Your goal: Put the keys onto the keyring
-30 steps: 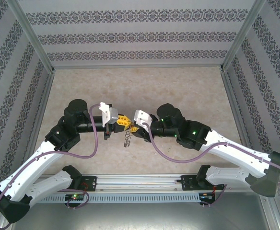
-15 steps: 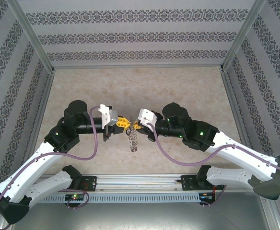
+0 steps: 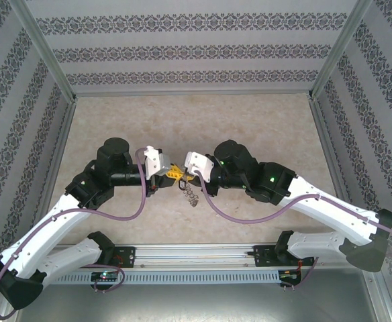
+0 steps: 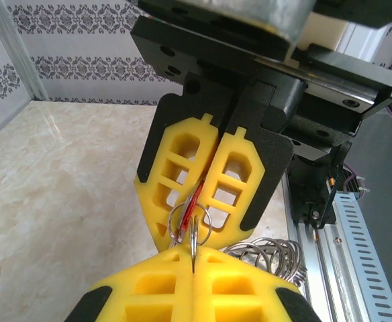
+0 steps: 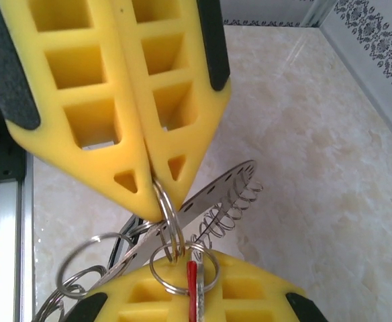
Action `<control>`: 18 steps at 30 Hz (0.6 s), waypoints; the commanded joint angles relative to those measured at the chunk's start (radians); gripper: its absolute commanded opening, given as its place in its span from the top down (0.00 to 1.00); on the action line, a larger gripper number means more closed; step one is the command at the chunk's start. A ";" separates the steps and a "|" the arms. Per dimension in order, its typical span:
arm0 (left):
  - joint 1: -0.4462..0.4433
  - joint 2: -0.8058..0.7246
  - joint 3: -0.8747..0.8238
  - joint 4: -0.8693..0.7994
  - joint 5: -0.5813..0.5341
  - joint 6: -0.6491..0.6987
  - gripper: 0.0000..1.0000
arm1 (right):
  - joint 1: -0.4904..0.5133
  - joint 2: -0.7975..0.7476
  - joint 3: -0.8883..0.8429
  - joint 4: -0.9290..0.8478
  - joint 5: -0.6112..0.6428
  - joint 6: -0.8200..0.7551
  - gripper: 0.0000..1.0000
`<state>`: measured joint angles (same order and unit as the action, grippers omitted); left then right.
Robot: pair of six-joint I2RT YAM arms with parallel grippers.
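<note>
Both hands pinched shut: left hand (image 5: pixel 159 201) on keyring (image 5: pixel 226 194), right hand (image 4: pixel 197 209) on keys (image 5: pixel 192 283). Tiny tug apart could've slipped keys out.

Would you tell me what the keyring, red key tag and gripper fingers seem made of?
The keyring looks like polished steel wire: bright silver glints. The red key tag is probably plastic: flat, uniform colour. The fingers look matte yellow moulded plastic or foam.
</note>
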<state>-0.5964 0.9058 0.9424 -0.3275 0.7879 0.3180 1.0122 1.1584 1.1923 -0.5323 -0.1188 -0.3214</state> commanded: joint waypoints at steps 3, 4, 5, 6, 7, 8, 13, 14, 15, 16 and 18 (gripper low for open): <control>-0.008 -0.046 -0.026 0.103 0.035 -0.027 1.00 | 0.008 -0.004 0.018 -0.014 0.029 -0.015 1.00; -0.008 -0.047 -0.027 0.108 0.047 -0.028 1.00 | 0.008 -0.004 0.018 -0.015 0.030 -0.014 1.00; -0.008 -0.050 -0.032 0.112 0.055 -0.027 1.00 | 0.008 -0.003 0.020 -0.015 0.030 -0.015 1.00; -0.008 -0.050 -0.031 0.115 0.064 -0.026 1.00 | 0.008 -0.002 0.022 -0.015 0.030 -0.015 1.00; -0.008 -0.048 -0.032 0.111 0.071 -0.024 1.00 | 0.008 0.001 0.024 -0.015 0.029 -0.015 1.00; -0.008 -0.046 -0.032 0.111 0.077 -0.022 1.00 | 0.008 0.003 0.027 -0.015 0.029 -0.016 1.00; -0.007 -0.045 -0.031 0.102 0.087 -0.021 1.00 | 0.009 0.015 0.043 -0.011 0.007 -0.025 1.00; -0.007 -0.044 -0.029 0.098 0.087 -0.019 1.00 | 0.009 0.014 0.043 -0.007 0.000 -0.027 1.00; -0.008 -0.040 -0.025 0.090 0.087 -0.016 1.00 | 0.009 0.012 0.043 -0.004 -0.009 -0.028 1.00; -0.008 -0.034 -0.021 0.081 0.085 -0.014 1.00 | 0.011 0.010 0.041 0.001 -0.018 -0.029 1.00; -0.008 -0.025 -0.012 0.059 0.077 -0.007 1.00 | 0.012 0.005 0.040 0.004 -0.022 -0.030 1.00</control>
<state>-0.5964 0.8783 0.9108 -0.2855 0.8333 0.3065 1.0126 1.1675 1.2034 -0.5426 -0.1211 -0.3405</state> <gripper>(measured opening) 0.052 0.085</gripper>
